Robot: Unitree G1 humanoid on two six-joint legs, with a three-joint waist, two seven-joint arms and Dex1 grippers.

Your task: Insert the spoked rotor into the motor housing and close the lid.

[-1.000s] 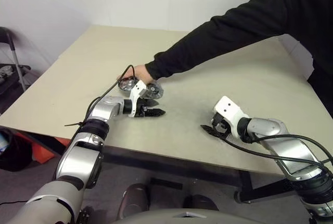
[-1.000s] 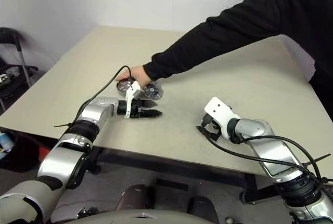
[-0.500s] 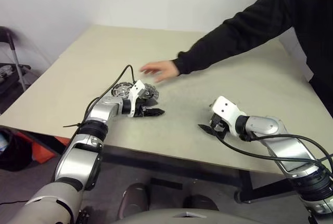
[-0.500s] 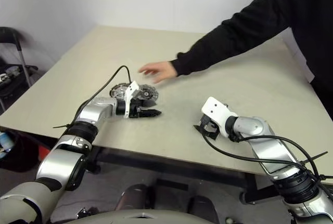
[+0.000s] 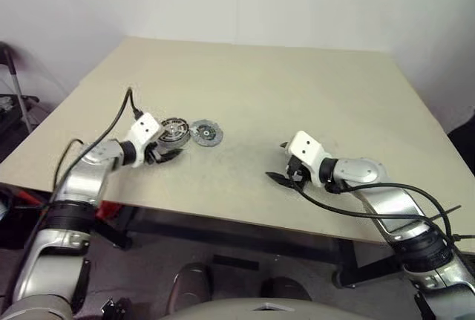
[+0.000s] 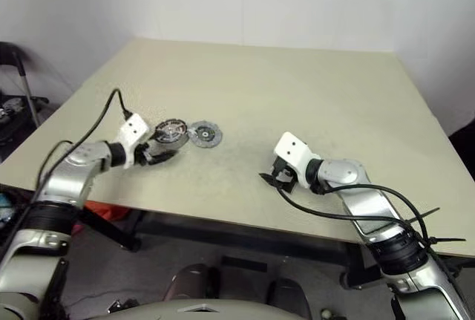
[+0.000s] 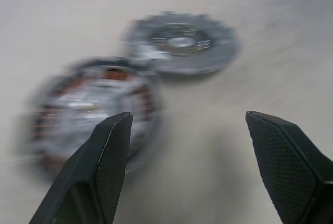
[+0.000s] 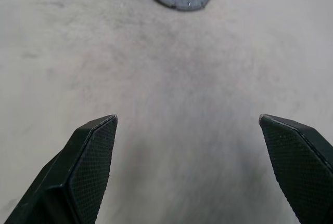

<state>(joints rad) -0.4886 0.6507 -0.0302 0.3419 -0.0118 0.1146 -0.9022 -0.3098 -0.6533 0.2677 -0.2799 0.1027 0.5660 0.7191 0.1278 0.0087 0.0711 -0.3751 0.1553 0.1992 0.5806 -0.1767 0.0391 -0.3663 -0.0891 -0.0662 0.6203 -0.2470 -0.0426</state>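
On the beige table (image 5: 312,90), the motor housing (image 5: 173,131) with its copper coils lies just beside the spoked rotor (image 5: 205,134) (rims close, contact unclear). The left gripper (image 5: 165,154) hovers next to the housing, fingers spread and empty. The right gripper (image 5: 278,174) sits well apart, likewise spread and empty.

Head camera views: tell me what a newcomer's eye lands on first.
Two round metal parts lie side by side left of the table's centre: the motor housing with copper coils and the grey spoked rotor to its right. The open left gripper sits at the housing; the open right gripper hovers apart, right of centre.
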